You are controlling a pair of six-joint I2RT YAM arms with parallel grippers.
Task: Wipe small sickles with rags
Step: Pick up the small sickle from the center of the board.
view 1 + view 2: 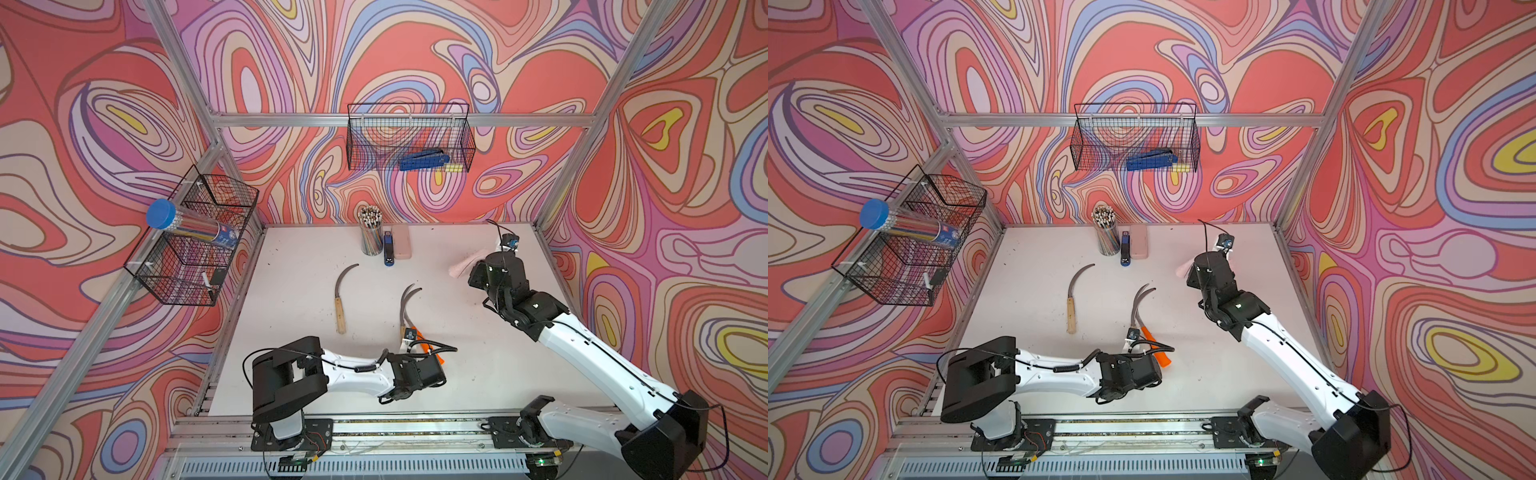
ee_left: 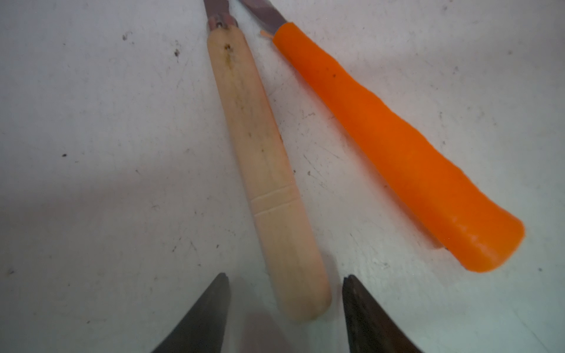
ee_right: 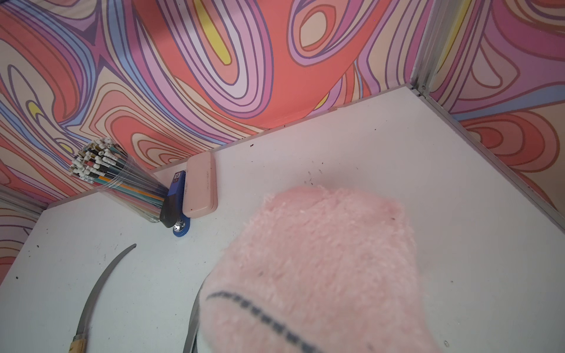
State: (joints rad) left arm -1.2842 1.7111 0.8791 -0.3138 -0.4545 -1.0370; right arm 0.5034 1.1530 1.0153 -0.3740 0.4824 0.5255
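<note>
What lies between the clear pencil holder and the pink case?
A blue stapler lies there, beside the pink case and the pencil holder; both top views and the right wrist view show it.

Left arm (image 1: 353,370) low, left fingers (image 2: 198,321) apart; right arm (image 1: 594,340) outstretched, right fingers closed.

Largely hidden behind the right arm (image 1: 582,332) in both top views: rag (image 1: 464,264); hidden behind that rag at the right wrist: right gripper, jaws unseen; cropped at the frame edge at the left wrist: blades of wooden-handled sickle (image 2: 269,183) and orange-handled sickle (image 2: 397,146); partly covered by the left arm (image 1: 357,370) in a top view: both handles.
</note>
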